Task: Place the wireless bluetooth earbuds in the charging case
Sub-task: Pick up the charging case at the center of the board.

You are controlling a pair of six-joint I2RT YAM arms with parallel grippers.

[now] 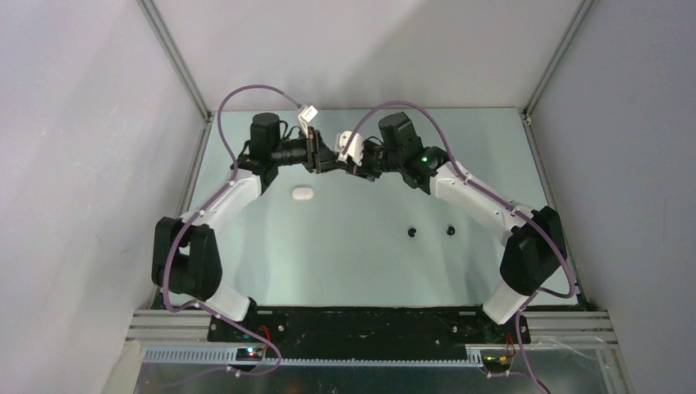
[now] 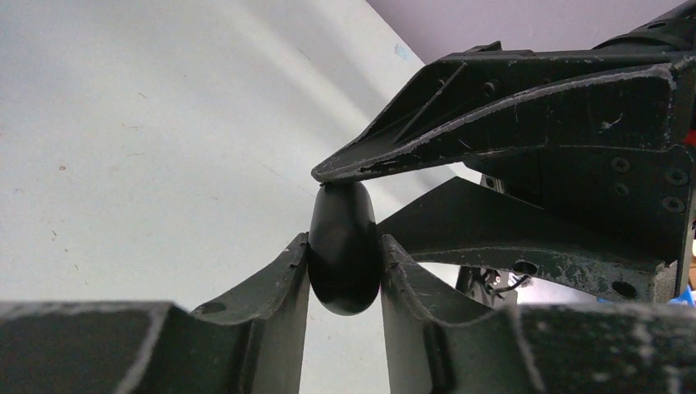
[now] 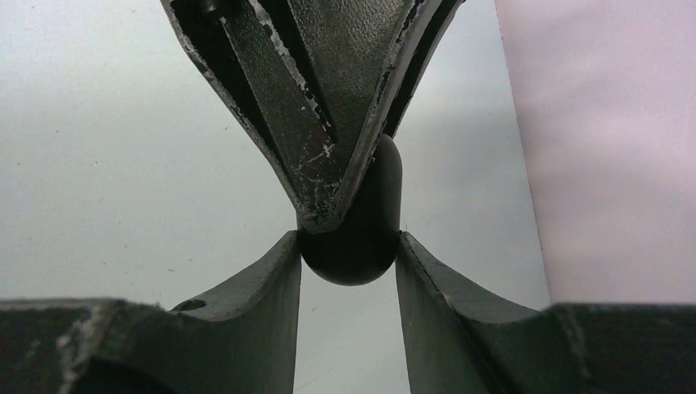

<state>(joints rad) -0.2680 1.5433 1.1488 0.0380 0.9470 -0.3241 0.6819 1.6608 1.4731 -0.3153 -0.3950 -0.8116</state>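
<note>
A black pill-shaped charging case (image 2: 343, 263) is clamped between both grippers above the far middle of the table. My left gripper (image 1: 331, 163) is shut on one end of it, with the tips of the right gripper's fingers (image 2: 394, 156) touching its far end. My right gripper (image 1: 356, 168) is shut on the other end of the case (image 3: 361, 246), with the left gripper's fingers (image 3: 328, 123) overlapping it from above. Two tiny black earbuds (image 1: 413, 232) (image 1: 451, 230) lie on the table right of centre. The white earbuds are not in view.
A white pill-shaped case (image 1: 302, 194) lies on the table just below the left gripper. The pale green table (image 1: 353, 263) is walled at the left, right and back. A white connector (image 1: 309, 114) and purple cables hang above the wrists.
</note>
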